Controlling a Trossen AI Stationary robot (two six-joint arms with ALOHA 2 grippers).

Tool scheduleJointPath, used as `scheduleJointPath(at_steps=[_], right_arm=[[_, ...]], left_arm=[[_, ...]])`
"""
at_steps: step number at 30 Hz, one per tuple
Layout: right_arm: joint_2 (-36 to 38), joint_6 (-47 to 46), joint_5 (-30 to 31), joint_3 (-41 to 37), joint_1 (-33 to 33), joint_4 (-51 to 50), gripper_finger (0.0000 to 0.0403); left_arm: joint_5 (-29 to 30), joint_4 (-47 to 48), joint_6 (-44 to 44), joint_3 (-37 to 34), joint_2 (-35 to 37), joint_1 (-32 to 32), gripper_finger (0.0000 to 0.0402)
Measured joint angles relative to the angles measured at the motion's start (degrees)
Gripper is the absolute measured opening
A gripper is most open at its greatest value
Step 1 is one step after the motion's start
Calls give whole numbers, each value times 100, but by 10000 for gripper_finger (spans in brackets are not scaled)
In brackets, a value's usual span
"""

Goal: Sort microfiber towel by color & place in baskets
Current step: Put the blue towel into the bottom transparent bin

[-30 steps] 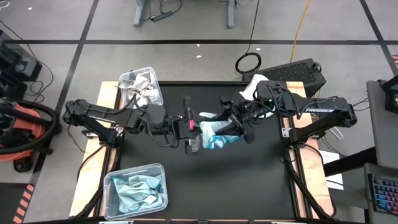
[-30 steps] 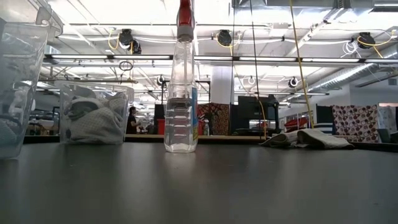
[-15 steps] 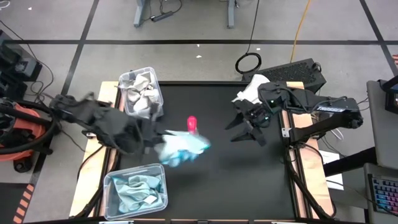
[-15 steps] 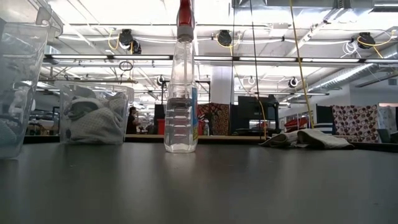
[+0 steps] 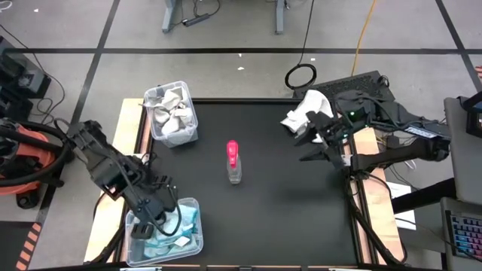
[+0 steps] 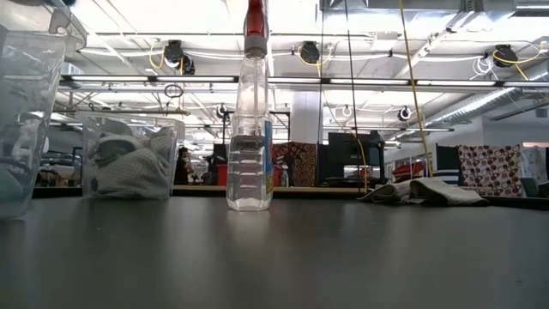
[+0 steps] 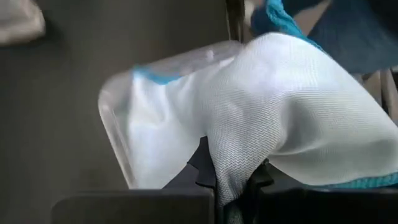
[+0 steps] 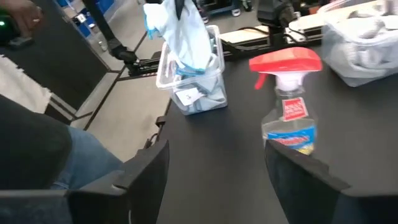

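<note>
My left gripper (image 5: pixel 154 217) hovers over the near-left basket (image 5: pixel 197 205), shut on a light blue microfiber towel (image 8: pixel 186 37). That towel hangs down into the basket (image 8: pixel 193 87), which holds more blue towels. The far-left basket (image 5: pixel 172 113) holds white towels. Another white towel (image 5: pixel 305 111) lies on the table's far right edge. My right gripper (image 8: pixel 214 168) is open and holds nothing, near the right edge (image 5: pixel 312 147), level above the table. My left gripper pinches a bunched fold of the light blue towel (image 7: pixel 231 165) between its two fingers, coming from above and pointing down. The towel drapes slack below the fingers, and its lower end (image 8: pixel 189 62) reaches inside the near-left basket.
A clear spray bottle with a pink top (image 5: pixel 234 162) stands upright at the table's middle (image 6: pixel 250 120). A person's legs (image 8: pixel 37 162) show beside the table in the right wrist view. The dark mat (image 5: pixel 286 211) is bare between the bottle and the right arm.
Both grippers held the blue towel at the table's middle. My right gripper let go, opened and drew back toward the right edge. My left gripper carried the towel toward the near-left basket, where it now hangs in.
</note>
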State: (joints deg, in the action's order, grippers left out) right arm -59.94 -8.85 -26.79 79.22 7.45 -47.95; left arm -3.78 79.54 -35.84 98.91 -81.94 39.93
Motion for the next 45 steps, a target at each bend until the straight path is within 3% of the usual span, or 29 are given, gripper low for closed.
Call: scheduleJointPath(at_steps=[12, 21, 32, 45], right_arm=[[450, 449, 740, 0, 434, -468, 255], [456, 547, 748, 0, 502, -642, 255], [456, 517, 748, 0, 502, -833, 255], [472, 570, 748, 0, 502, -859, 255]], left_arm=[[-290, -652, -393, -1186, -422, 292, 18], [-305, -1254, -720, -2092, -885, 285, 45], [-217, -1840, -732, -2887, -1321, 296, 40], [85, -1911, -683, -3050, -1265, 311, 112]])
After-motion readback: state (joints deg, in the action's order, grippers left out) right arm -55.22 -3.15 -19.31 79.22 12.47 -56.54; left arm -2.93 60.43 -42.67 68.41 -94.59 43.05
